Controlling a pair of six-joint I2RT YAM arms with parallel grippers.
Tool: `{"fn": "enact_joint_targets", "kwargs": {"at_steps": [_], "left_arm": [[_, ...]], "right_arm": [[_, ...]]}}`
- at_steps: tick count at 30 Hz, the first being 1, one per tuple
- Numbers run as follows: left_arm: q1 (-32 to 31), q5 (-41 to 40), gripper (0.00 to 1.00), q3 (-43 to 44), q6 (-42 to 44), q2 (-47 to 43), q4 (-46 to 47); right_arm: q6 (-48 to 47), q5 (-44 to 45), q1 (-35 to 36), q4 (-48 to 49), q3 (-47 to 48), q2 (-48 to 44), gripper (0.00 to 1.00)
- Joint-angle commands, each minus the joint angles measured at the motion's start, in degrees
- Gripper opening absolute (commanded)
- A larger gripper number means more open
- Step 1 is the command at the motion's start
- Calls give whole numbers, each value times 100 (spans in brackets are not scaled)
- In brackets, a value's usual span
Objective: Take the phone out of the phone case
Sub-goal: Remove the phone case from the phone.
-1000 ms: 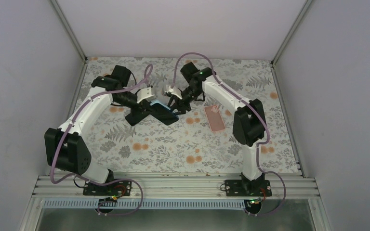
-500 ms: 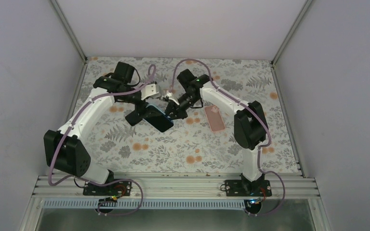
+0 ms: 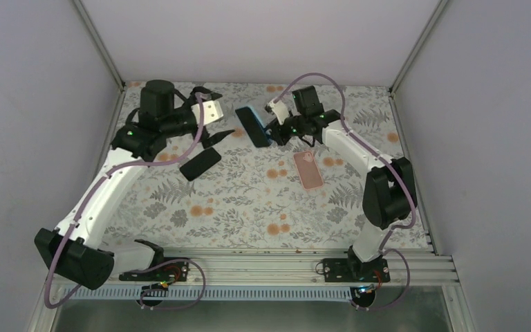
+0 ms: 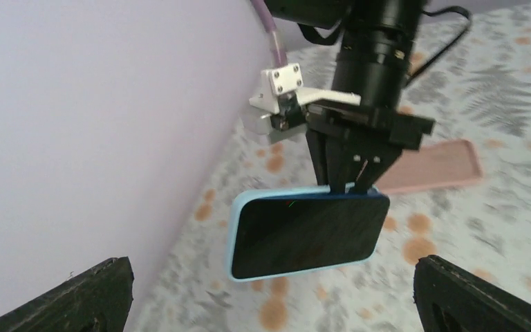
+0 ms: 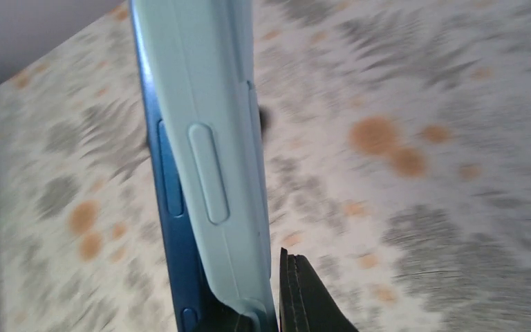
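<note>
Top view: right pincer (image 3: 269, 131) is clenched on the phone's case, held in the air above the tabletop (image 3: 249, 207), toward 12 o'clock of the floral sheet. Left pincer (image 3: 220, 116) sits at 9 o'clock of the phone, apart from it and holding nothing. A pink case (image 3: 309, 169) lies flat at 4 o'clock of the phone, well apart. A dark flat thing (image 3: 200, 164) lies on the tabletop at 7 o'clock; cannot tell what it is.

Left wrist view: own fingers (image 4: 97, 297) are spread wide at the bottom corners with nothing between them, so released. Straight ahead the phone (image 4: 304, 232) hangs screen toward the camera, long side level. The light-blue case (image 4: 234, 238) wraps its 9 and 6 o'clock edges. The right pincer (image 4: 349, 185) pinches the top edge at about 1 o'clock. That top edge reads darker blue; cannot tell if the phone is lifting out there.

Right wrist view: blurred. Side of the case (image 5: 211, 138) shows a button bump, with a darker blue strip at its 9 o'clock, probably the phone's frame. One finger (image 5: 308, 301) presses the case at 5 o'clock.

Step, as I judge it: phone not yet out; the right arm presents it and the left is lined up to pull. The next move calls for the left pincer to close on the free 9 o'clock end, catch the phone, and pull it out while the right holds the case. The right grip looks to pinch only the case's rim, with one finger between case and phone, so it may need no regrasp.
</note>
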Motion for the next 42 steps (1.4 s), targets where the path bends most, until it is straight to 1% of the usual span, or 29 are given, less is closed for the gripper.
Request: {"fn": "enact_joint_targets", "kwargs": {"at_steps": [1,3,6,9,14,21,27,33,42], "left_arm": [[-494,-1151,100,-567,-824,243,2276],[-765,-1635,100,-791,-1095,505,2936],[-1279,-2507,100,-1133,-1511,813,3823],[-1657,-3164,100,-1241,-1735,1209,4303],[-1714,-3351,100,-1142,-2086,1785,4777],[-1714,-3764,100,-1113,-2244,2118,5301],[-1714,-3457,100,-1083,-2247,2247,5235],[-1714,-3575,100,-1200,-2332,2210,5272],[-1710,-3893,100,-1008,-2505,2519,5113]], "right_arm": [[1537,2247,81,1776,145,-395,4],[1688,2515,91,1925,263,-391,4],[1921,2677,91,2027,443,-296,4],[2130,2739,83,2017,601,-128,4],[2340,2506,80,2133,543,32,4],[2422,2355,83,2147,540,26,4],[2529,2226,79,2086,691,65,4],[2578,2147,80,2085,731,82,4],[2638,2049,79,2044,807,53,4]]}}
